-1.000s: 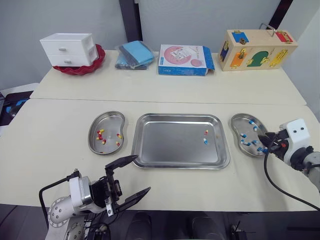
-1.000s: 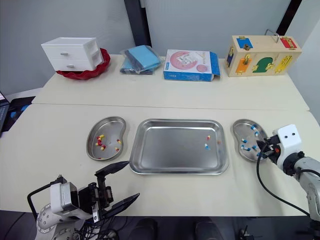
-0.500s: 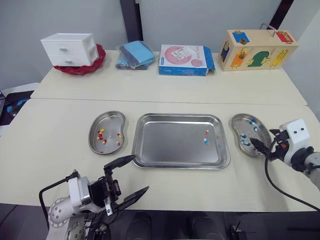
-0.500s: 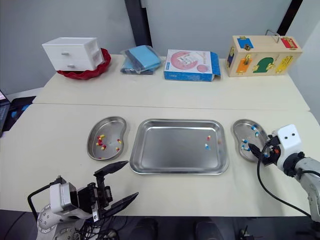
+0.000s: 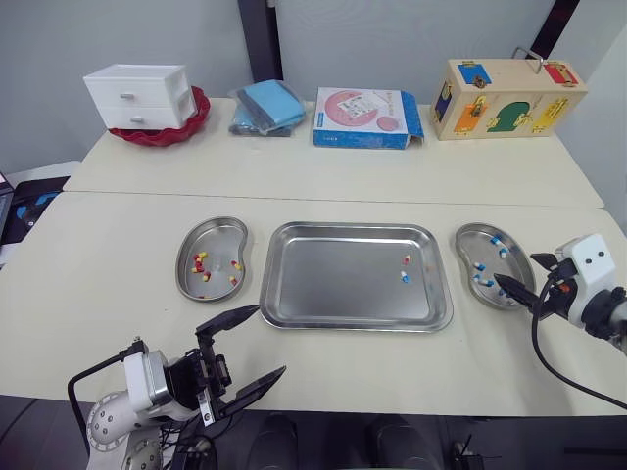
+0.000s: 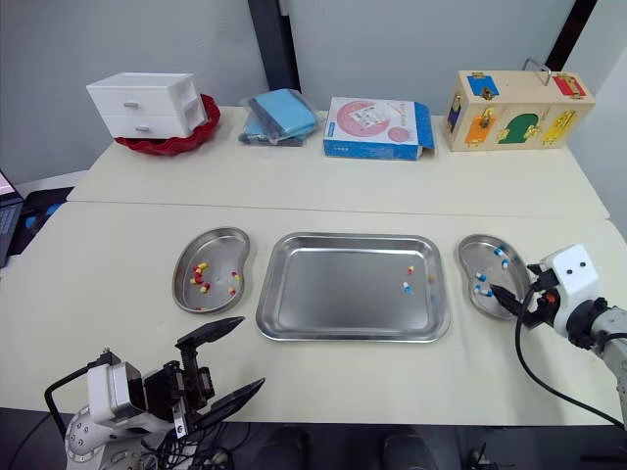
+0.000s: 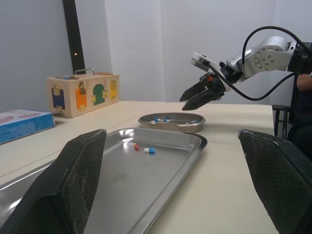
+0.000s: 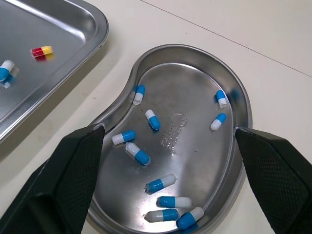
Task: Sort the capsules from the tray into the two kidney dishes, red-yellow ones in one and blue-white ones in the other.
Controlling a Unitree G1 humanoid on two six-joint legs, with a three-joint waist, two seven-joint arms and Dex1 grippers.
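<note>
Indoors, cream table (image 5: 118, 255), grey wall (image 5: 392, 39), left pincer (image 5: 269, 340) spread, right pincer (image 5: 515, 269) spread near kidney dish (image 5: 468, 229)

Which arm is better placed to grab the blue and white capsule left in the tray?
Probably right: the blue-white capsule lies at the tray's right end, close to the right gripper, open over the right kidney dish. The left gripper, also open, is farther off at the table's front edge.

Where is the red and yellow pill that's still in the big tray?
In the left eye view, the red-yellow capsule lies near the right end of the tray, just beyond the blue-white capsule, toward the right kidney dish.
</note>
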